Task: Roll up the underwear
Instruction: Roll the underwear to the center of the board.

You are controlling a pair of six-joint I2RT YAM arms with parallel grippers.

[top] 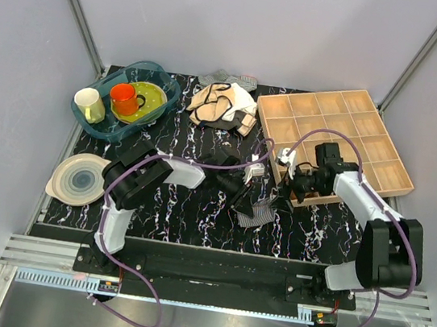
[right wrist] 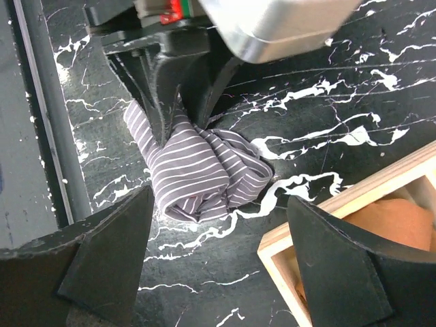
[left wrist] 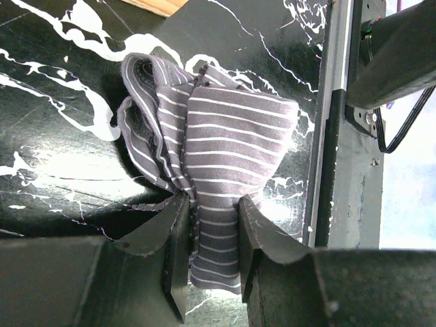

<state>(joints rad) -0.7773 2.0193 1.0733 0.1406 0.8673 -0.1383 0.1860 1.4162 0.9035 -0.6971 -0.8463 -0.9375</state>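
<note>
The underwear (top: 259, 212) is a bunched, partly rolled bundle of grey-and-white pinstriped fabric on the black marbled table, near its front edge. My left gripper (left wrist: 211, 238) is shut on one end of the underwear (left wrist: 218, 157), the fabric pinched between both fingers. In the right wrist view the underwear (right wrist: 204, 174) lies below and ahead of my right gripper (right wrist: 218, 252), which is open and empty above the table, beside the wooden tray's corner. In the top view my left gripper (top: 244, 200) meets the bundle from the left and my right gripper (top: 288, 177) hovers just behind it.
A wooden compartment tray (top: 383, 154) stands at the back right, with a tan piece (right wrist: 395, 221) in a near compartment. A beige-and-white garment with black trim (top: 223, 103) lies at the back. A blue bin (top: 97, 126) with cups and a plate (top: 78, 178) stand at the left.
</note>
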